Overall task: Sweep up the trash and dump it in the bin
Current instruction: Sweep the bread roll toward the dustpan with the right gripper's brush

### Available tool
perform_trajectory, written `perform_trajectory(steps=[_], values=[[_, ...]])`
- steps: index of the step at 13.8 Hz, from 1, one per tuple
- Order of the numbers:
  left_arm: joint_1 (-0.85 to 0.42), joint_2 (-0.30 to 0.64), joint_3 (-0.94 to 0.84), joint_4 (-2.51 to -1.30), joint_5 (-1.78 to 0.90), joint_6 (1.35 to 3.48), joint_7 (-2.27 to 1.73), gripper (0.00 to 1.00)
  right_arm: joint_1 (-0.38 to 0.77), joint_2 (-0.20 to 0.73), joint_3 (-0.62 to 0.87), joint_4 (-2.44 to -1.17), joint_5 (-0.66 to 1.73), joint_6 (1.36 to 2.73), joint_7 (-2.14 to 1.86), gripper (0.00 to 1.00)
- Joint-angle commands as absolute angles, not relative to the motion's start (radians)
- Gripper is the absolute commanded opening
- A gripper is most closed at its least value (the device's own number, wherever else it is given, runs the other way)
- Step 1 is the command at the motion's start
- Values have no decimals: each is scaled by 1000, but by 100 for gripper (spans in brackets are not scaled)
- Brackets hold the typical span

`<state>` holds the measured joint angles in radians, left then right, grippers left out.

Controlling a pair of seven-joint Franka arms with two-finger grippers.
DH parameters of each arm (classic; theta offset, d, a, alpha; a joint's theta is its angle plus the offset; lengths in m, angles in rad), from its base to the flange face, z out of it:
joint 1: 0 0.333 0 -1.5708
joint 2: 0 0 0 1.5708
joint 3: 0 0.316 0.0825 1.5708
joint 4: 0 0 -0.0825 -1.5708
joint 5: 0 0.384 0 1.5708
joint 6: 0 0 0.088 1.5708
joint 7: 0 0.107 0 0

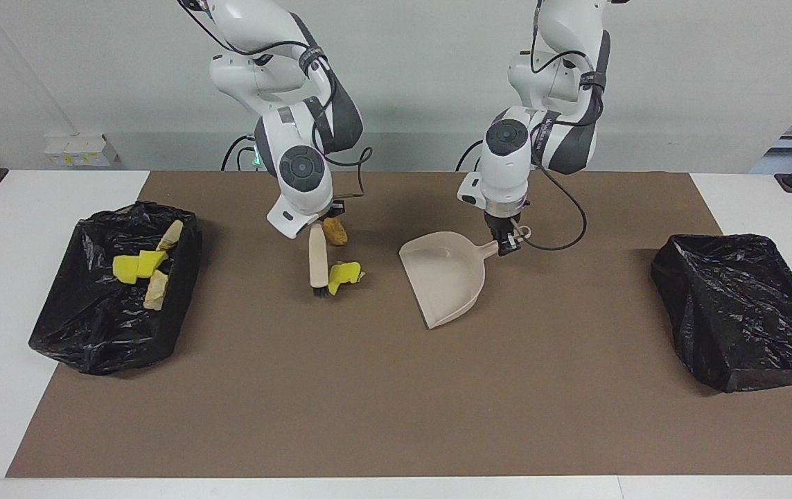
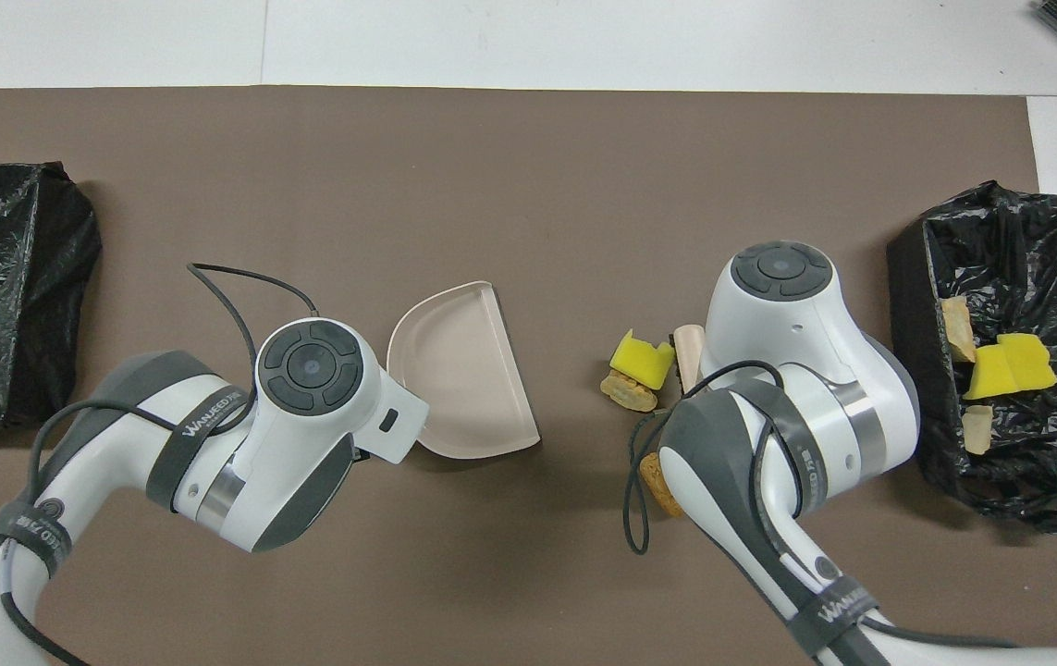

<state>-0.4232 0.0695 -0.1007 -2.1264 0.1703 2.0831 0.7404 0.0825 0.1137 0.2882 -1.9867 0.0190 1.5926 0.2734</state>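
Observation:
My right gripper [image 1: 317,224] is shut on the handle of a beige brush [image 1: 317,262], which hangs bristles-down on the brown mat. A yellow sponge chunk [image 1: 344,272] [image 2: 641,359] leans against the brush, on top of a tan lump [image 2: 628,393]. An orange-brown lump [image 1: 335,231] [image 2: 653,476] lies nearer the robots, partly under the right arm. My left gripper [image 1: 508,242] is shut on the handle of the beige dustpan [image 1: 447,274] [image 2: 463,370], which rests on the mat. The bin [image 1: 91,346] [image 2: 916,277] at the right arm's end holds yellow and tan scraps [image 1: 139,267].
A second black-lined bin [image 1: 742,308] [image 2: 1,287] stands at the left arm's end of the table. A brown mat [image 1: 396,402] covers most of the white table. A cable loops from each wrist.

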Motion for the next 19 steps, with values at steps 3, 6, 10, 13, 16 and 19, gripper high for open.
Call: perform_trajectory(steps=[3,6,10,13,16,19], values=[[-416,66,-100,-2135,193,2095,747,0,71,-127,301,-2334,78,1718,368,0],[-416,66,-100,-2135,193,2095,747,0,100,-202,301,-2433,170,1742,510,0],[-416,66,-100,-2135,193,2094,747,0,112,-219,330,-2460,309,1799,673,0],[-414,66,-100,-2135,192,2095,752,0,112,-193,448,-2462,337,1909,808,0],[-413,66,-98,-2135,193,2091,764,0,112,-114,466,-2416,357,1986,825,0],[-399,67,-100,-2134,192,2088,810,0,110,-20,466,-2303,374,2009,847,0]])
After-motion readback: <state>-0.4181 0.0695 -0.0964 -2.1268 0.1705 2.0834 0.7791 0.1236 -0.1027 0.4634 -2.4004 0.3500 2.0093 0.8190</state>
